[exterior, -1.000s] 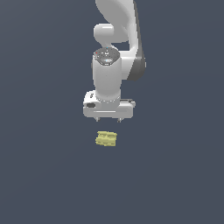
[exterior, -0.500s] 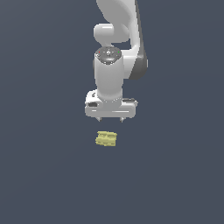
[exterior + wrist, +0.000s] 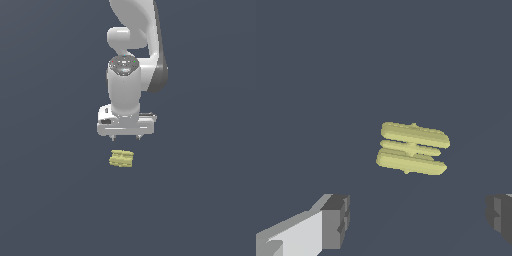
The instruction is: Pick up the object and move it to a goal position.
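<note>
One gripper (image 3: 125, 136): jaws spread wide, holding and touching nothing | object (image 3: 121, 158): pale yellow-green ridged piece, lay just beyond the fingertips (image 3: 336, 220), apart from them | writing: none legible

The object (image 3: 121, 158) is a small pale yellow-green blocky piece; its surface is ridged, and in the wrist view (image 3: 412, 148) it shows as long parallel bars stacked side by side, two thicker outer ones with thinner ones between; it lies flat on the dark grey floor, slightly skewed; nothing touches it; in the exterior view it sits a little below centre.
</note>
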Available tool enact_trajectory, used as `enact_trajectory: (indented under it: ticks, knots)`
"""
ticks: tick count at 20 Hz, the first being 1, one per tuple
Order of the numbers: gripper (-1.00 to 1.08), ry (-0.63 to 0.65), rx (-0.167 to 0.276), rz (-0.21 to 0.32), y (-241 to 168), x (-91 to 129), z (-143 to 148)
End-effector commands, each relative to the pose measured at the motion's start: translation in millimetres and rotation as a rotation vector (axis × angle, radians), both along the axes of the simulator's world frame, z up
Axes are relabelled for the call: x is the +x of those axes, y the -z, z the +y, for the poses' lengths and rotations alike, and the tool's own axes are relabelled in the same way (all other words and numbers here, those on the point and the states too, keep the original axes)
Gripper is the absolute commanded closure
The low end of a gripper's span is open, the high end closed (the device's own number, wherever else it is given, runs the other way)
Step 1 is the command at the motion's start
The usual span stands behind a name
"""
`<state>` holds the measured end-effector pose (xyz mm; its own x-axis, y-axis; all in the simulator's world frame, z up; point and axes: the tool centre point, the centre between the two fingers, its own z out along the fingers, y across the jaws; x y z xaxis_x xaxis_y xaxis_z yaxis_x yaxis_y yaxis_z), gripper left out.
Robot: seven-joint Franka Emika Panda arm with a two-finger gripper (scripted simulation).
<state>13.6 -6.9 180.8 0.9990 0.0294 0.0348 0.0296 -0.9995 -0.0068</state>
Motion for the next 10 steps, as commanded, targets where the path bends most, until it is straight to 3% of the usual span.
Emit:
enact_trajectory:
  ticks: [1,10]
  knots:
    - [-0.92,-0.034,-0.003,0.001,2.2,0.5,-0.7]
    - [-0.92,-0.227,-0.015,0.008,14.3,3.6,-4.2]
